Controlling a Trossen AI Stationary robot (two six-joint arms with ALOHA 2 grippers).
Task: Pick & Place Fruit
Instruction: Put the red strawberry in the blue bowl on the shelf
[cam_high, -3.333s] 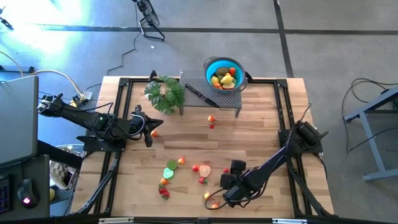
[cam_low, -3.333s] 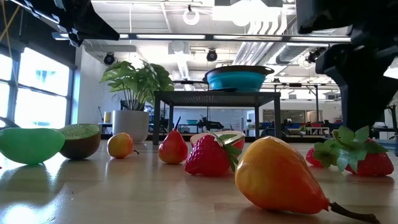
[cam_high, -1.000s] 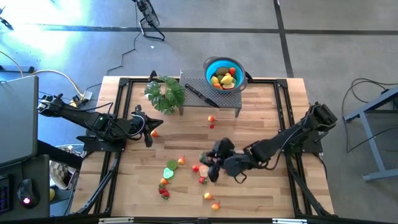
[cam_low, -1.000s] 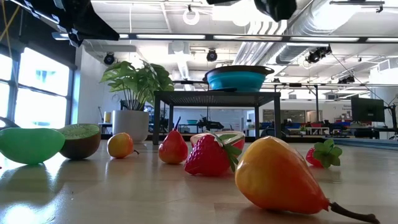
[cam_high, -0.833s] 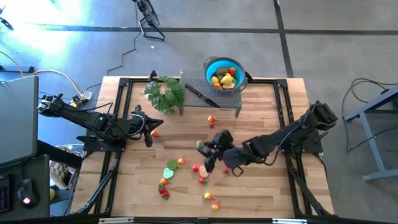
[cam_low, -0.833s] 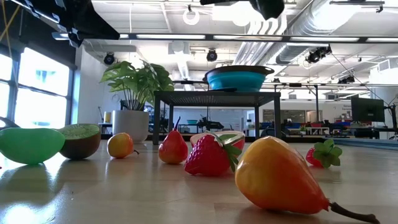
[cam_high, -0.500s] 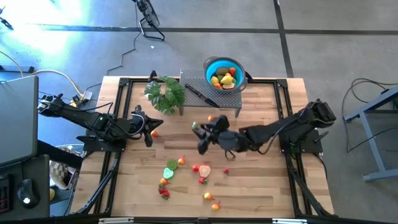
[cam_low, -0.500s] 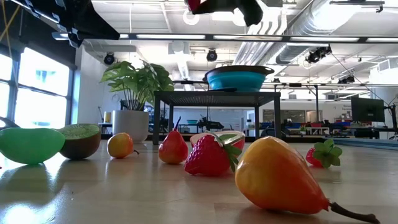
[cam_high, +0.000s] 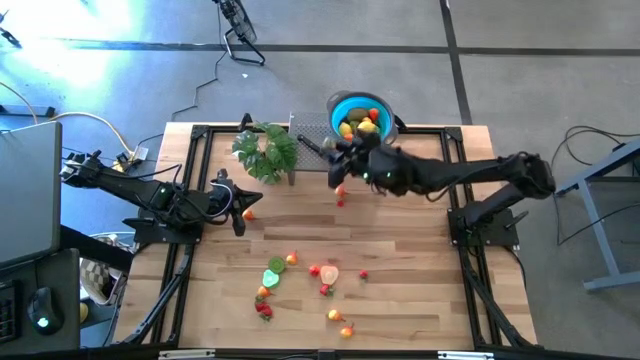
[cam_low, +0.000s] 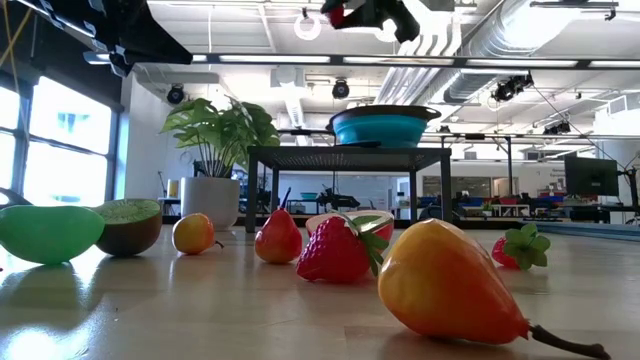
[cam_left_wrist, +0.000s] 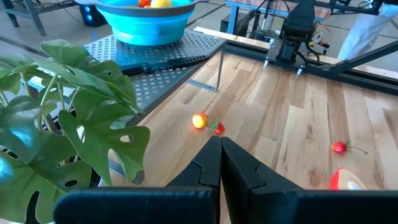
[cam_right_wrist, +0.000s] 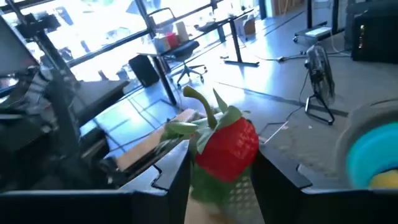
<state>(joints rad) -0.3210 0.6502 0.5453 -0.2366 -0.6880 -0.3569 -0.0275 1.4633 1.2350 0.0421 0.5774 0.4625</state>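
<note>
Half a second back I had the right gripper (cam_high: 343, 152) over the middle of the counter (cam_high: 420, 300); now its arm is stretched out toward the far edge, with the gripper above the perforated metal stand (cam_high: 312, 150), just beside the blue bowl (cam_high: 352, 103). It is clamped partway on a red strawberry (cam_right_wrist: 227, 148), green leaves up, and the right wrist view shows that plainly, with the berry pinched between the two fingers (cam_right_wrist: 278, 163) and the bowl's rim at the edge. The high view cannot confirm the berry; the arm covers it there.

The left gripper (cam_high: 243, 203) has not moved since the earlier frames. It sits on the left side of the counter near the leafy plant (cam_high: 266, 150), its fingers pressed together with nothing between them, as the left wrist view shows.

The bowl already holds several fruits, yellow and red among them. On the counter, the same loose pieces lie where they did before: a small orange fruit (cam_high: 340, 190) and a red bit near the stand's front leg, then a cluster nearer me with a green half (cam_high: 273, 275), strawberries and a sliced piece.

The low view gives what the overhead cannot: a big orange-yellow pear-shaped fruit (cam_low: 450, 285) close up, a strawberry (cam_low: 338, 250) behind it, a kiwi half (cam_low: 128, 224), and the right gripper high above the bowl with something red showing.
</note>
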